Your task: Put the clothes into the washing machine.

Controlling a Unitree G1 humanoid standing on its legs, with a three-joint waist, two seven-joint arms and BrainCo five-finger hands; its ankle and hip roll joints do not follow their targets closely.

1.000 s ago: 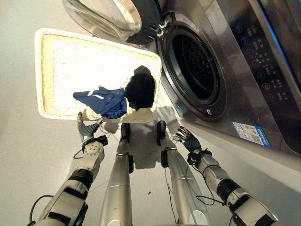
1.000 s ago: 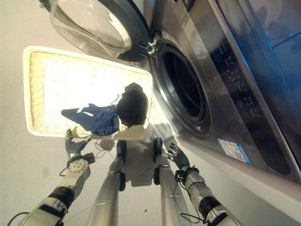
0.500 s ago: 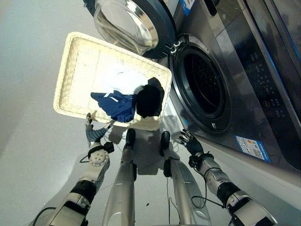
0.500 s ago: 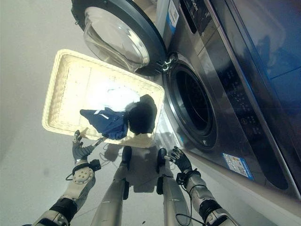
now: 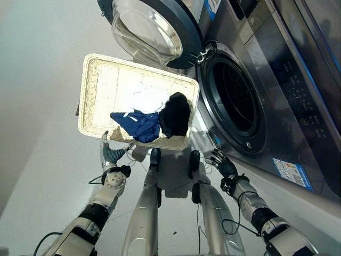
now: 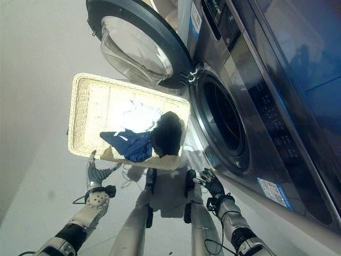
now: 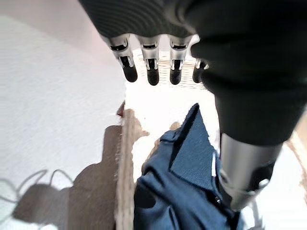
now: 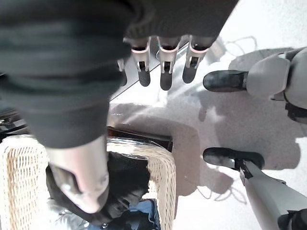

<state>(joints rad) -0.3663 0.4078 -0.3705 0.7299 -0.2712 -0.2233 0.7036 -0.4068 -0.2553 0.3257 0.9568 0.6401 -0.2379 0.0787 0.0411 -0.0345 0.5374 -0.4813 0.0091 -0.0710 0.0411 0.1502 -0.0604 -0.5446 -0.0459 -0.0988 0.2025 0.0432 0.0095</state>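
Floor [image 5: 42, 176] beside basket [image 5: 88, 96] rim

Clothes [image 6: 139, 134] in wicker basket [image 6: 80, 114] (washer [image 6: 250, 101] beside)

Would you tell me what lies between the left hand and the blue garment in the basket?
In the left eye view, the basket's near wicker rim lies between the open left hand and the blue garment.

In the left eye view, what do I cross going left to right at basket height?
Basket rim → blue garment → black garment → washing machine drum opening → control panel.
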